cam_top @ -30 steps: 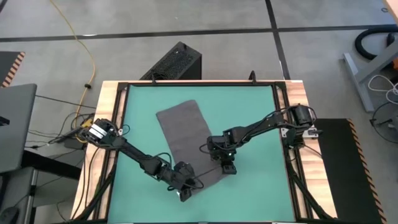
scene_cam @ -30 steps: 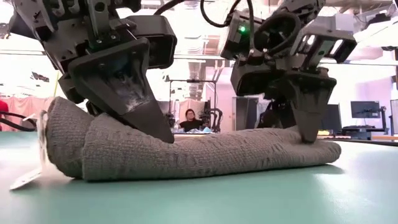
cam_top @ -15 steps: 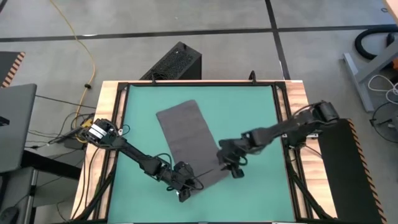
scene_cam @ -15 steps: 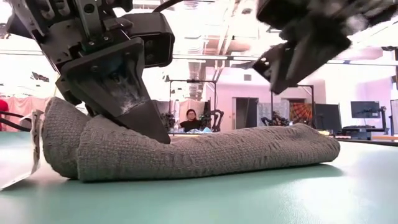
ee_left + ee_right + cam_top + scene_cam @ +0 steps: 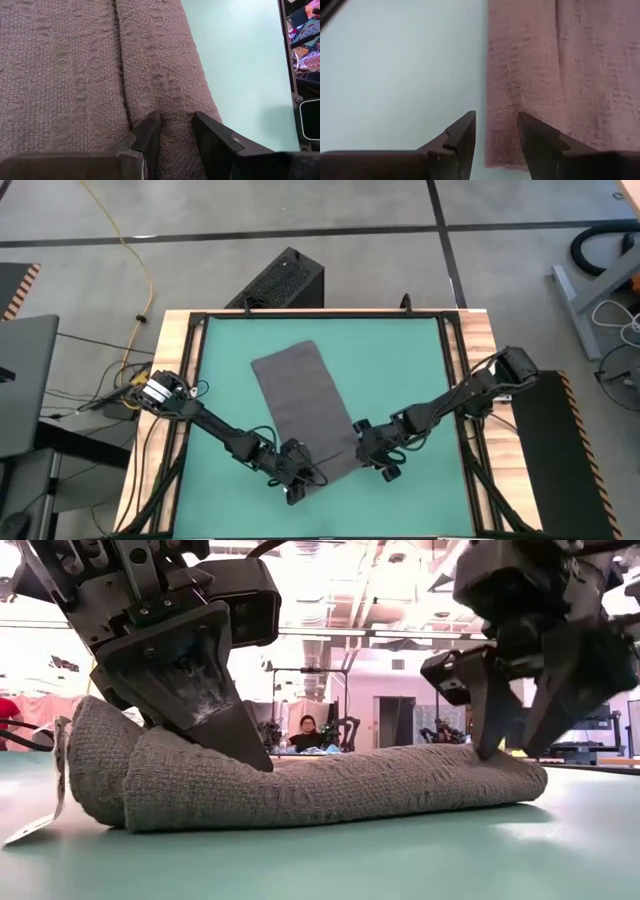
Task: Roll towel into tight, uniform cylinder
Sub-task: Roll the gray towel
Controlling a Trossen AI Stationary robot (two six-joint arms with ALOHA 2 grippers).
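At the towel's (image 5: 300,405) near rolled edge, left hand (image 5: 295,477) rested part open on the roll; right hand (image 5: 383,463) hovered open at its right end

Towel (image 5: 300,408) between my two grippers

My left gripper (image 5: 293,483) rests part open on the rolled near end; my right gripper (image 5: 381,468) hangs just beside its other end, on the mat (image 5: 400,370).

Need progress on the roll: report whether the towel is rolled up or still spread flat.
Partly rolled. The towel has a rolled near edge, pressed by the part-open left tool; the rest lies flat on the mat.
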